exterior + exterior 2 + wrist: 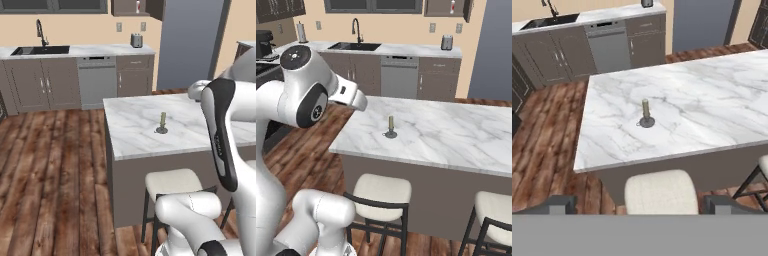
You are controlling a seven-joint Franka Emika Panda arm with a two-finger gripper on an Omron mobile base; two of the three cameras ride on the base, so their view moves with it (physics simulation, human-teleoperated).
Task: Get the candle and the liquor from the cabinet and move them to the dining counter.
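The candle (162, 122) is seen standing upright on the white marble top of the dining counter (135, 142), the table of this scene, toward its left part and well in from every edge. Its pale stick rises from a small dark holder with a round dish base, which rests flat on the marble. In the hand view the candle (645, 114) is seen from above and behind, well beyond the hand (640, 205), whose two dark fingertips (559, 204) are set far apart at the bottom of that view with nothing between them; the hand is spread wide and nothing is held.

The liquor (452, 6) is seen as a small white bottle with a red mark, standing inside the cabinet (443, 7) high on the far wall, whose door is swung open. It is far from the table.

Below the cabinet, on the far wall counter, a toaster (446, 42) is placed, and a sink (353, 46) with a dark faucet lies further left. Cushioned stools (381, 192) are drawn up along the near side of the table. The floor is of dark wood planks.
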